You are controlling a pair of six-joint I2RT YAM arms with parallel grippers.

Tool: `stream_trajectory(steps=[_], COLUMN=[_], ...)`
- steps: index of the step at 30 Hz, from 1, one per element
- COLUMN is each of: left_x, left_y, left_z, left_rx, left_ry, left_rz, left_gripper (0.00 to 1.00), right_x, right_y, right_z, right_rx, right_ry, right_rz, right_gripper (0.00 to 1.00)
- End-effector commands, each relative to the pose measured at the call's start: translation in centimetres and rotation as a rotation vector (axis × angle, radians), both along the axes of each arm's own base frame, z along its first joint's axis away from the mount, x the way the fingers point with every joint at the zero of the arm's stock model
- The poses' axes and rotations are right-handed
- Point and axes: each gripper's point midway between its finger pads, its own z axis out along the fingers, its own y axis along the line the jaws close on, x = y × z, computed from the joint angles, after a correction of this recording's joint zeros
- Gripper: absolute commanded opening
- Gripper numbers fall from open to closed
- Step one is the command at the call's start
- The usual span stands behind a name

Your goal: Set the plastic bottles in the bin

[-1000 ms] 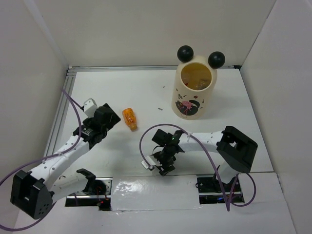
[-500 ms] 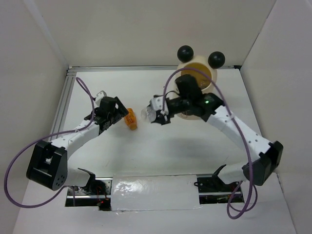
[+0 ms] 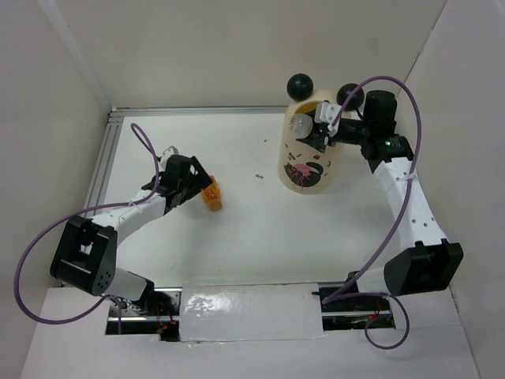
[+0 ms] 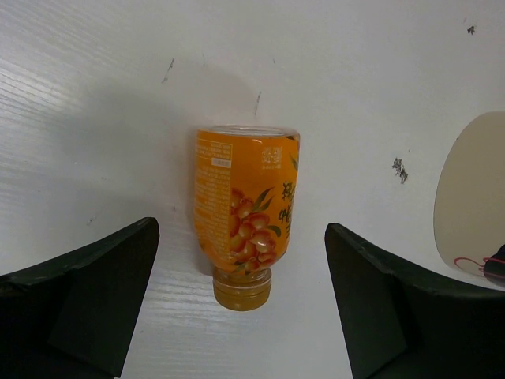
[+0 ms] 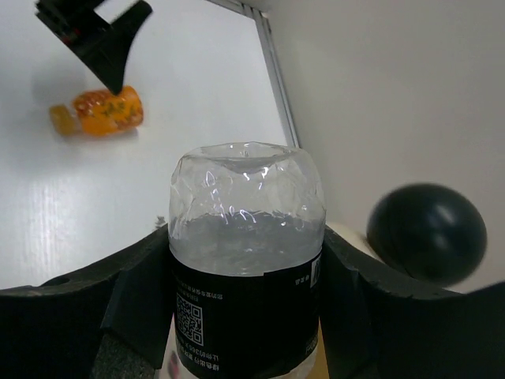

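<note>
A short orange bottle (image 3: 211,194) lies on the table left of the bin (image 3: 304,170). In the left wrist view the orange bottle (image 4: 245,209) lies with its cap toward the camera, between and just beyond the open fingers. My left gripper (image 3: 197,186) is open beside it. My right gripper (image 3: 312,130) is shut on a clear bottle with a black label (image 5: 245,260) and holds it over the bin's open top. The clear bottle (image 3: 303,125) shows above the bin's rim. The orange bottle also shows in the right wrist view (image 5: 99,112).
The bin has two black ball ears (image 3: 300,84) and a pink and black print. White walls close in the table on three sides. A metal rail (image 3: 101,170) runs along the left edge. One ball ear (image 5: 426,233) sits close to the right of the held bottle.
My right arm has swung from the near table up and back, carrying the clear bottle to the bin's top. My left gripper has moved toward the orange bottle.
</note>
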Motion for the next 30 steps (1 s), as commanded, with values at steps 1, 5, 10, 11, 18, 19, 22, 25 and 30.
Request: stream_trajectory(steps=[1,5,10,11,18,19,22,25,30], left_x=[1.2,1.2,1.1,1.4,1.7,1.5,1.9,2.8,4.4], left_y=[-1.0,-1.2,-2.1,-2.0,-2.5,-2.4,-2.5,-2.2,-1.9], left_z=[1.4,0.9,0.4,0.3,-0.1,-0.8,-1.6,-2.6,-4.3], left_rx=[-0.004,0.008,0.032,0.039,0.076,0.102,0.154,0.213,0.307], left_ry=[-0.057,-0.039,-0.033,-0.032,-0.034,-0.017,0.002,0.021,0.083], left_rz=[-0.038,-0.040,-0.063,-0.056,-0.049,-0.041,-0.025,0.006,0.021], left_gripper=[0.99,0.99,0.99,0.99,0.99,0.99,0.99,0.99,0.95], right_x=[1.0,1.6,1.5,1.8,0.8,0.0,-2.0,-3.9,-6.3], right_y=[-1.1,-1.5,-2.1,-2.5,-3.5,-3.7,-4.3,-4.7,-6.2], right_z=[1.2,-0.3,-0.5,-0.7,2.4,3.9,5.3,5.6,4.9], right_rx=[0.031,0.027,0.030,0.026,0.058,0.066,0.094,0.112,0.148], right_ry=[-0.085,-0.018,-0.042,-0.052,-0.077,-0.091,-0.064,-0.050,0.002], right_rz=[0.075,0.124,0.113,0.104,0.129,0.129,0.132,0.135,0.100], right_gripper=[0.29,0.76,0.80,0.80,0.80,0.80,0.80,0.80,0.80])
